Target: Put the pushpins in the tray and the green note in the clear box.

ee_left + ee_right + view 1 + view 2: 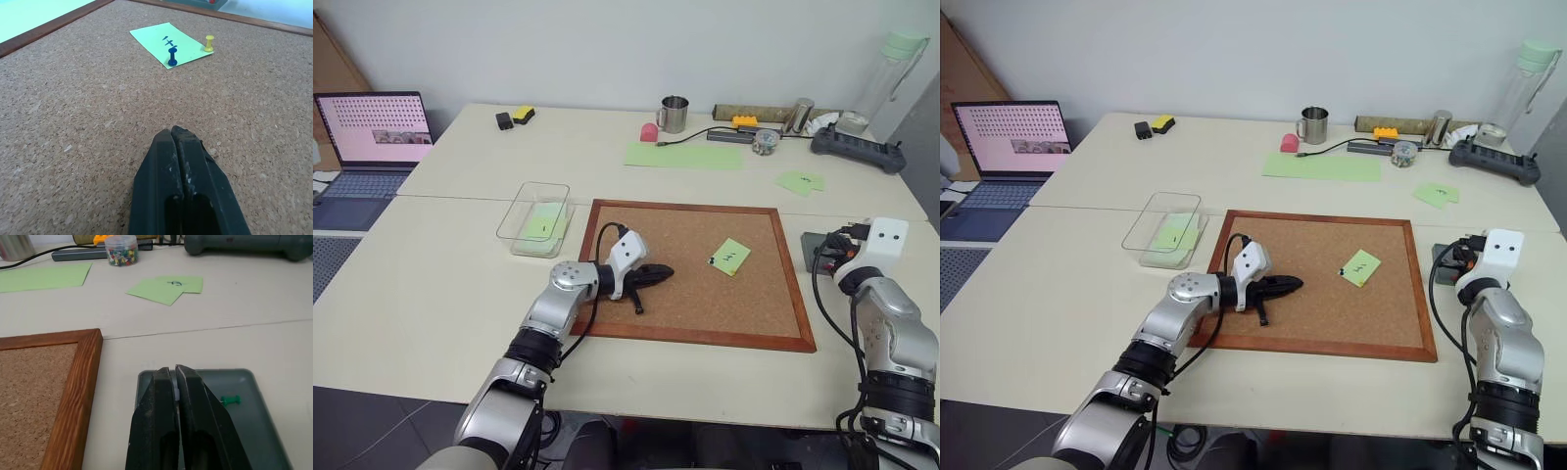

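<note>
Left eye view: we look down on a cream table (431, 294) bearing a wood-framed brown cork board (695, 274). On the board, the left gripper (658, 272) lies with its black fingers pressed together and nothing between them, bare cork ahead of it. Toward the board's right side sits the small light-green square sticky note (731, 257), a dark pin head at its left corner. Just off the board's left edge stands the transparent shallow rectangular plastic box (536, 217), a pale green slip inside it. Off the board's right edge lies the small dark-grey square tray (811, 245), partly behind the right arm. Farther back we see a long pale-green paper sheet (683, 155), a steel mug (674, 114), a black power strip (858, 151) and, at left, an open laptop (372, 132) against a pale wall.

Left wrist view: we see the left gripper's fingers shut tight above open cork; beyond them the green note carries a dark blue pushpin (172, 56) upright on it and a yellow pushpin (209, 43) at its corner.

Right wrist view: we find the right gripper (175, 377) over the grey tray, its fingers nearly closed on a small whitish pushpin (175, 390). A green pushpin (230, 400) lies inside the tray. The board's wooden corner stands just beside the tray, with a small clear jar of coloured pins (121, 249) well beyond.
</note>
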`<action>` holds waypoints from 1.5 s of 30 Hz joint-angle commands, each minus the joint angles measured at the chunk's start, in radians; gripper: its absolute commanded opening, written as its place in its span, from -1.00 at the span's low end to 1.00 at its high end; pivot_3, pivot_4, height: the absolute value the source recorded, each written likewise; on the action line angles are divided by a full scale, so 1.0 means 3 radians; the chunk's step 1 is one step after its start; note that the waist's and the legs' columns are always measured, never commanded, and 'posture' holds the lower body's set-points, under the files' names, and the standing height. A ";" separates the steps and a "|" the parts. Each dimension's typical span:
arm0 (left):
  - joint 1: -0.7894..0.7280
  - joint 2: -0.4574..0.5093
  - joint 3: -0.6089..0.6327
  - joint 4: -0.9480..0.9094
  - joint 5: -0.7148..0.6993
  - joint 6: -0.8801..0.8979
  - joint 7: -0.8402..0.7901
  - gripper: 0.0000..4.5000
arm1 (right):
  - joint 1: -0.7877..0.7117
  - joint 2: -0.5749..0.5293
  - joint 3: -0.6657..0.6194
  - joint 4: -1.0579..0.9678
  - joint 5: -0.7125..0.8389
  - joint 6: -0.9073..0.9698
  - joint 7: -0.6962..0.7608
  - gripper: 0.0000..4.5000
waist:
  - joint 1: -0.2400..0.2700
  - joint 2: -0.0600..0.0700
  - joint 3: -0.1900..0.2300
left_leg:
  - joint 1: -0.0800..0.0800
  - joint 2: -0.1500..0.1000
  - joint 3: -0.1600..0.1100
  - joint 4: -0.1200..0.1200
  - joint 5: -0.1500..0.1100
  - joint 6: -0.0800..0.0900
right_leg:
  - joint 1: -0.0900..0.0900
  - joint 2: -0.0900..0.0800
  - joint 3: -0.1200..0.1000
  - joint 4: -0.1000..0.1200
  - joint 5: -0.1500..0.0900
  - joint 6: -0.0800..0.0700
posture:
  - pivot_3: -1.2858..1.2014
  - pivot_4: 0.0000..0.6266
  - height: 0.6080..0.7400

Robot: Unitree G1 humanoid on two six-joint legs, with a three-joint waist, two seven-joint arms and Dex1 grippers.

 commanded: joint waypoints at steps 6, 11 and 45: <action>0.0129 0.0010 -0.0023 -0.0109 -0.0014 0.0083 -0.0005 -1.00 | -0.0060 -0.0131 -0.0038 0.0153 0.0010 -0.0166 0.0067 -0.26 | 0.0000 0.0000 0.0000 | -0.0001 0.0000 0.0001 0.0000 0.0000 0.0000 | 0.0000 0.0000 0.0001 -0.0001 0.0000 0.0000 | 0.03 -0.52 1.00; 0.0134 0.0000 -0.0032 -0.0132 -0.0011 0.0103 -0.0005 -1.00 | 0.0013 -0.0145 -0.0032 0.0060 0.0021 -0.0222 0.0081 0.19 | 0.0000 0.0000 0.0000 | 0.0000 0.0000 0.0000 0.0000 0.0000 0.0000 | 0.0000 0.0000 0.0001 -0.0001 0.0000 0.0000 | 0.03 -0.52 1.00; 0.0125 0.0004 -0.0056 -0.0110 -0.0008 0.0076 -0.0067 -1.00 | 0.0616 -0.0311 0.0879 -0.1281 0.0378 -0.0127 0.1268 0.97 | 0.0003 -0.0001 0.0001 | -0.0001 0.0000 -0.0003 0.0001 0.0000 0.0000 | 0.0001 0.0000 -0.0002 -0.0002 0.0000 0.0000 | 0.03 -0.52 1.00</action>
